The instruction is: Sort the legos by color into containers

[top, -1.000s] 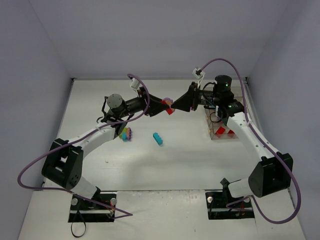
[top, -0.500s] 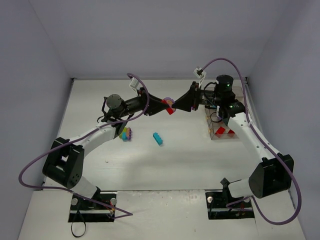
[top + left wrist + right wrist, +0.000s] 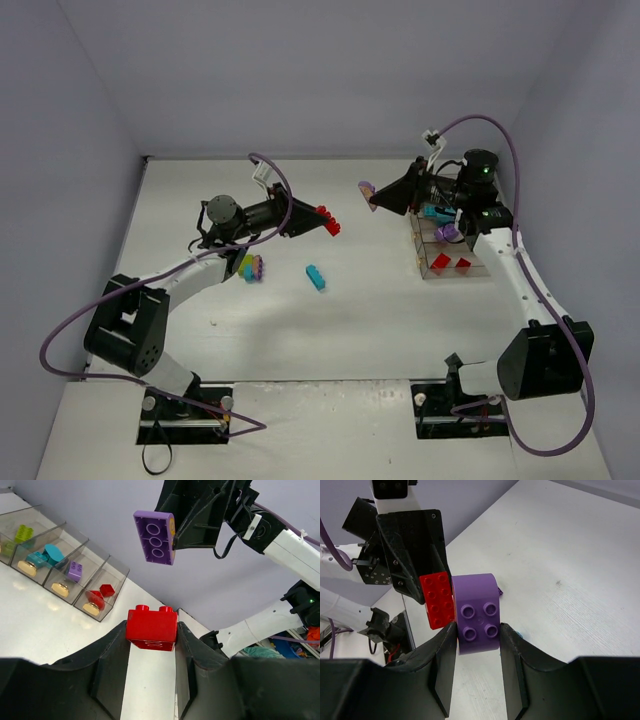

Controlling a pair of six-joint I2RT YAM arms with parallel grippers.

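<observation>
My left gripper [image 3: 322, 220] is shut on a red brick [image 3: 151, 628], held in the air over the middle of the table. The right gripper [image 3: 374, 196] is shut on a purple brick with a rounded top [image 3: 477, 614], a short gap to the right of the red one. The two bricks are apart. The containers [image 3: 418, 248] stand in a row at the right, below the right arm. In the left wrist view the containers [image 3: 116, 582] hold lime green, teal, purple and red legos, one colour in each bin.
A loose teal brick [image 3: 316, 278] lies on the table below the two grippers. A multicolour clump of legos [image 3: 251, 267] sits under the left forearm. Grey walls close the table at the back and sides.
The red and purple bricks were together between both grippers; now they are apart. The left gripper closed on the red brick, and the right gripper drew back to the right with the purple one.
</observation>
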